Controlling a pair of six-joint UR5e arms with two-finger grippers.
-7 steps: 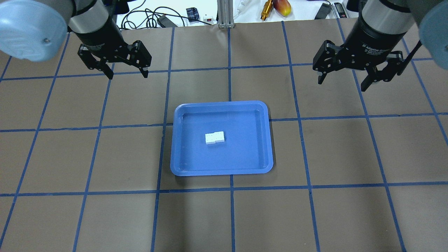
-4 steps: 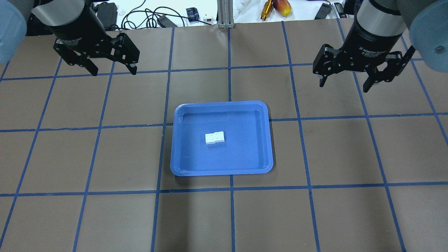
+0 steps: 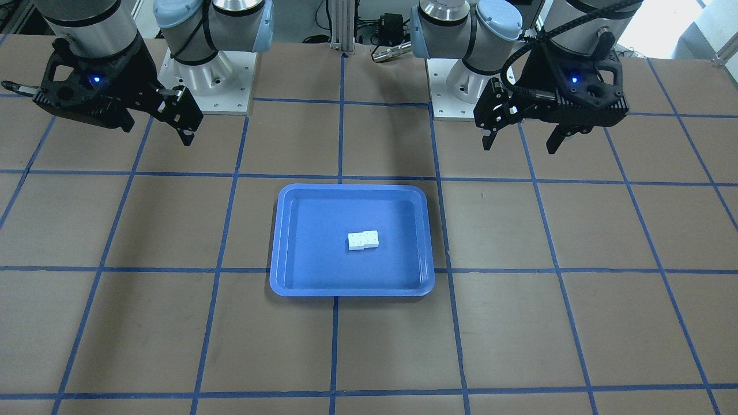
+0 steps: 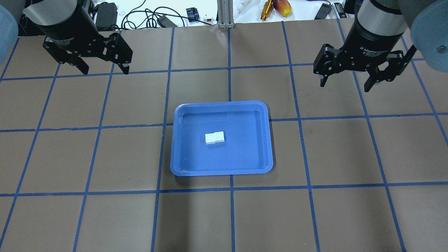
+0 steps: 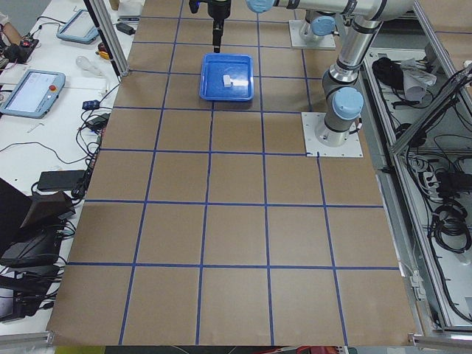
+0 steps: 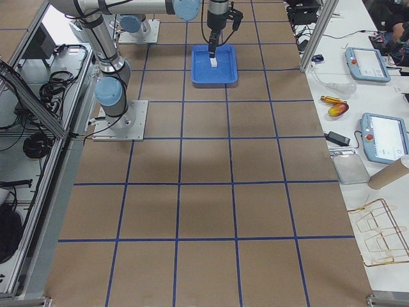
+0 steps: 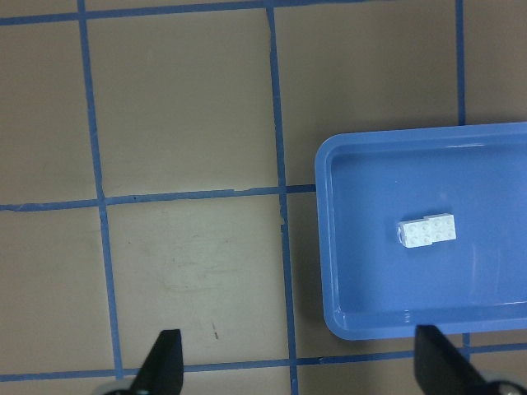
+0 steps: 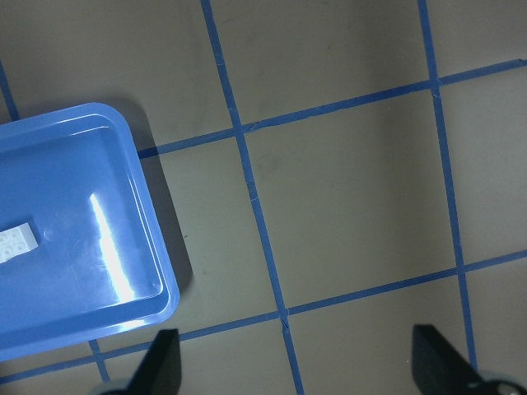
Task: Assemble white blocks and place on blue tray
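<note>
The blue tray [image 4: 245, 154] lies at the table's middle. Joined white blocks [image 4: 214, 137] rest flat on its floor, slightly left of centre. My left gripper [image 4: 105, 71] is open and empty, hovering above the table far back-left of the tray. My right gripper [image 4: 344, 87] is open and empty, hovering back-right of the tray. In the front-facing view the blocks [image 3: 363, 240] sit in the tray [image 3: 311, 253], the left gripper [image 3: 519, 148] on the right. The left wrist view shows the blocks [image 7: 426, 231] in the tray [image 7: 494, 304]. The right wrist view shows the tray's corner [image 8: 74, 247].
The table is brown with blue tape grid lines. Beyond its far edge lie cables [image 4: 147, 15], a metal post [image 4: 225, 14] and a mango [image 4: 281, 7]. The two arm bases [image 3: 202, 86] stand at the robot's side of the table.
My left gripper has moved left and farther back from the tray. My right gripper has shifted slightly. Both stay open; the blocks and tray have not moved.
</note>
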